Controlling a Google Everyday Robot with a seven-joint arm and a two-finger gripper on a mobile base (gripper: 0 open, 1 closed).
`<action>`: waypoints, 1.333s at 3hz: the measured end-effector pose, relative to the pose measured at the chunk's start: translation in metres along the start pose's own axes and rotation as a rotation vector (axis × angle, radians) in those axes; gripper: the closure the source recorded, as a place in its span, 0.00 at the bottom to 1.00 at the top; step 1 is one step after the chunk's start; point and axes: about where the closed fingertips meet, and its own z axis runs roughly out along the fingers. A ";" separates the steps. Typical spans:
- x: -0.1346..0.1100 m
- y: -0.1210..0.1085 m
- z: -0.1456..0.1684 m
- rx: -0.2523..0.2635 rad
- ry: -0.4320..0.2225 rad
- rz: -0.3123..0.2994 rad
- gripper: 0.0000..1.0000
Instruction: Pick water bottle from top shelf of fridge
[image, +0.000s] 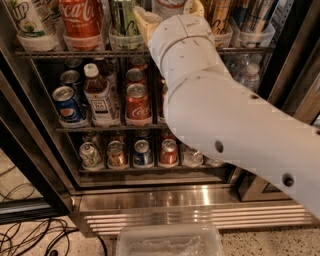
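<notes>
The fridge (190, 200) stands in front of me with its racks in plain view. On the top shelf (45, 52), the bottom of the water bottle (170, 5) shows at the picture's upper edge, with a white and red label band; its top is cut off. My gripper (170, 14) is at that bottle, with its beige ends on both sides of it. My white arm (225, 115) reaches up from the lower right and hides the right middle of the fridge.
The top shelf also holds a Coca-Cola can (80, 20), a green can (122, 20) and tall cans in clear tubs (250, 35). Below stand a brown-drink bottle (97, 95), cans and small clear bottles (247, 75). A clear bin (170, 242) and cables (30, 240) lie on the floor.
</notes>
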 end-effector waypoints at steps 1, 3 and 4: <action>0.004 -0.002 0.003 -0.002 0.032 0.026 0.36; 0.012 -0.008 0.009 0.009 0.084 0.049 0.37; 0.016 -0.013 0.015 0.023 0.096 0.047 0.36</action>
